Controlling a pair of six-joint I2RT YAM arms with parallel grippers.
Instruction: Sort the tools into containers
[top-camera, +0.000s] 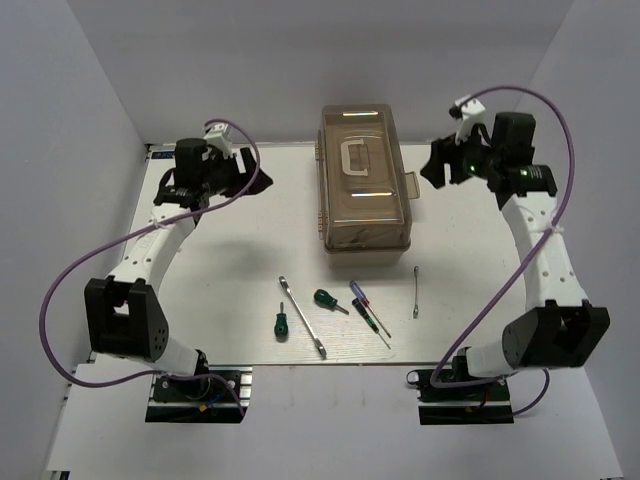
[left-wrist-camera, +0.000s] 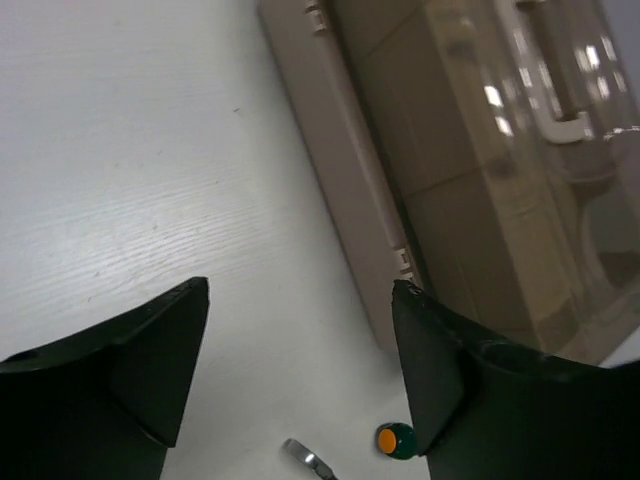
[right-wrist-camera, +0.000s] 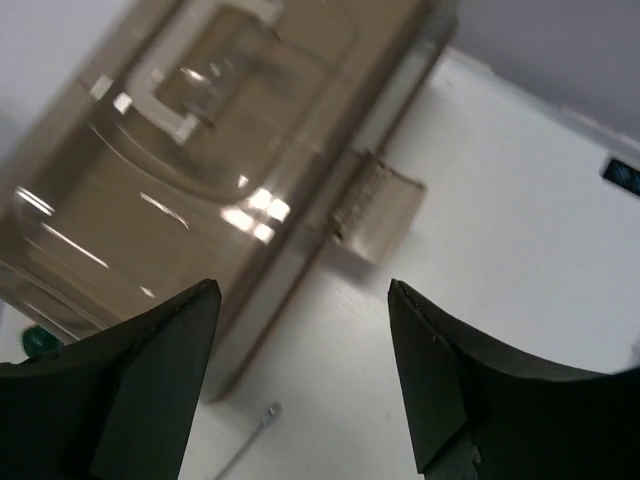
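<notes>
Closed toolbox (top-camera: 364, 180) on the table (top-camera: 250, 260), six loose tools (top-camera: 302, 317) near its front side.

I read the closed rectangular beige plastic toolbox with a translucent brown lid (top-camera: 365, 180) at the centre rear of the white desk (top-camera: 240, 270). Six tools lie in front of it, apart from it. From left to right:
- first stubby green-handled screwdriver (top-camera: 281, 324)
- long silver wrench (top-camera: 302, 316)
- second stubby green-handled screwdriver (top-camera: 329, 299)
- purple-and-red-handled screwdriver (top-camera: 358, 296)
- thin dark screwdriver (top-camera: 377, 325), just beside the previous item
- short silver wrench (top-camera: 416, 292)

My left end effector (top-camera: 252, 183) sits left of the toolbox and my right end effector (top-camera: 437, 165) sits right of it.
</notes>
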